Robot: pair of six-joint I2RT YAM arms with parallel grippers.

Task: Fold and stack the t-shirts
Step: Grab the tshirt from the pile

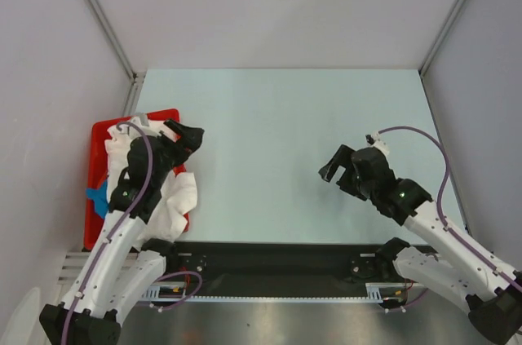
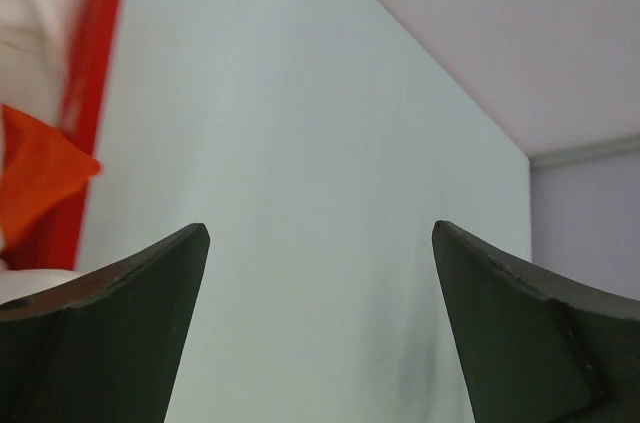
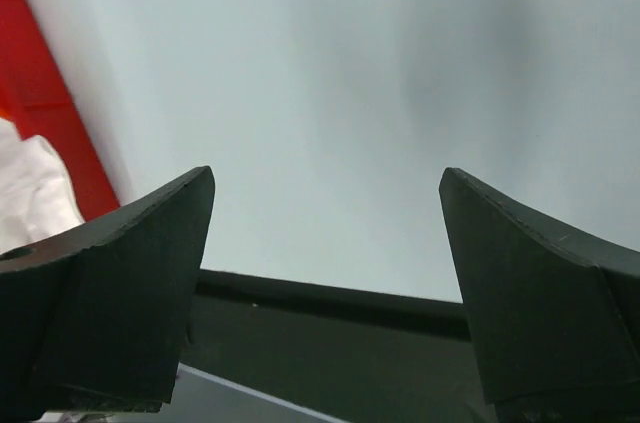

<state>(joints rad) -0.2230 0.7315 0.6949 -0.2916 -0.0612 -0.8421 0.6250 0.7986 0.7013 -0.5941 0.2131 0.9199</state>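
The white t-shirt point(image 1: 179, 198) spilled over the red bin's point(image 1: 99, 131) right rim onto the desk point(image 1: 277, 117), with a blue t-shirt point(image 1: 96, 196) at the bin's left side. The left gripper point(image 1: 186, 134) hung spread and empty by that rim, next to the white t-shirt. The right gripper point(image 1: 333, 164), likewise spread, stood well right of the bin.

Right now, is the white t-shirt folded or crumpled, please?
Crumpled: the white t-shirt bunches loosely, spilling from the red bin onto the table.
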